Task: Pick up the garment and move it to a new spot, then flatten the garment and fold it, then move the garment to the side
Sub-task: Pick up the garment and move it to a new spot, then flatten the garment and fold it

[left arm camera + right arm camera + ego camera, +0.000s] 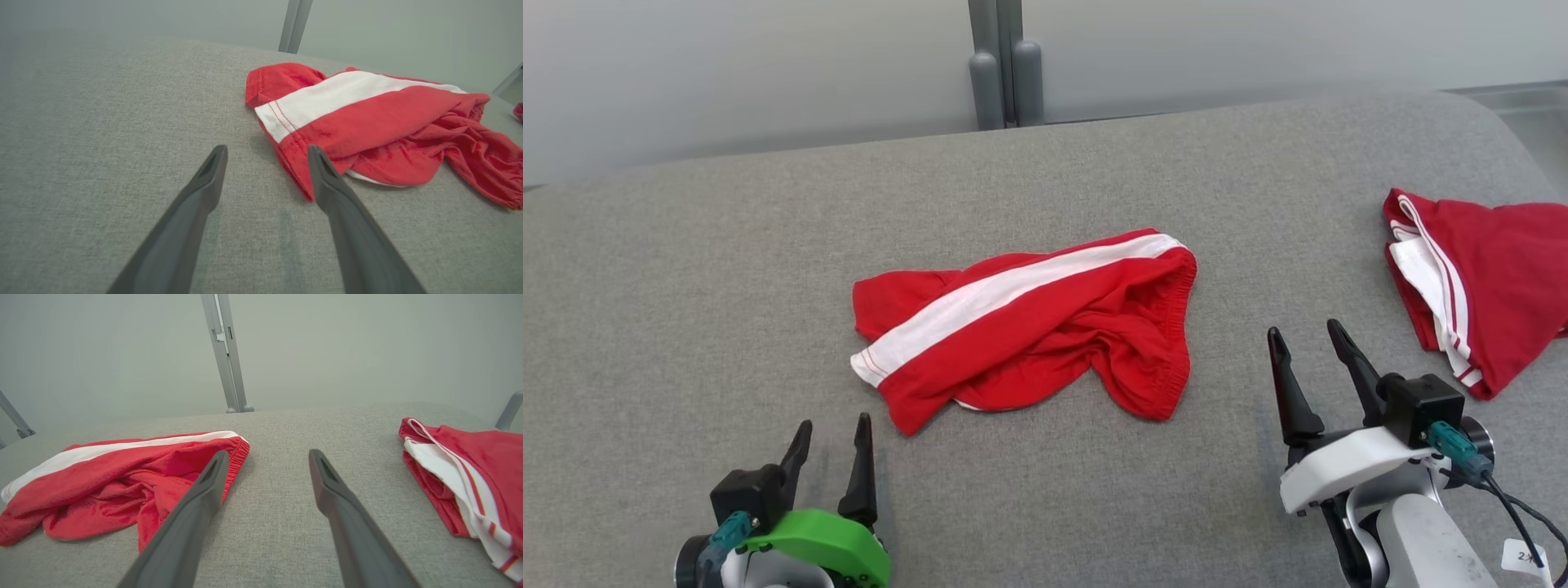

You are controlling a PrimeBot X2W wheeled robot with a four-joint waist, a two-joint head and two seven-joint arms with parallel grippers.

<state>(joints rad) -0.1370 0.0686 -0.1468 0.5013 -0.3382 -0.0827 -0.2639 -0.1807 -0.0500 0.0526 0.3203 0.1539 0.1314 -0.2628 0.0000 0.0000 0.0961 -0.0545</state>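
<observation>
Closest to the head camera, at the lower left, the left hand (834, 420) with its green plastic collar sits over the grey fabric-covered counter (686, 269). Its two dark fingers are spread wide with nothing between them. At the lower right the right hand (1303, 327), on a white bracket, also stands wide and empty.

Beyond and between them, near the middle of the counter, lies the crumpled red cloth garment with a broad white stripe (1029, 327). The stripe runs diagonally and the gathered elastic edge is toward the right. The garment's lower-left corner is near the left hand's fingertips but apart from them.

In the left wrist view the left hand (266, 149) points toward that hemmed corner of the garment (367, 122). In the right wrist view the right hand (268, 452) opens over bare counter, with the garment (114, 486) to one side and a folded red-and-white striped garment (470, 469) to the other. That second piece (1494, 269) lies by the counter's right edge. A grey metal post (1005, 73) stands behind the far edge.
</observation>
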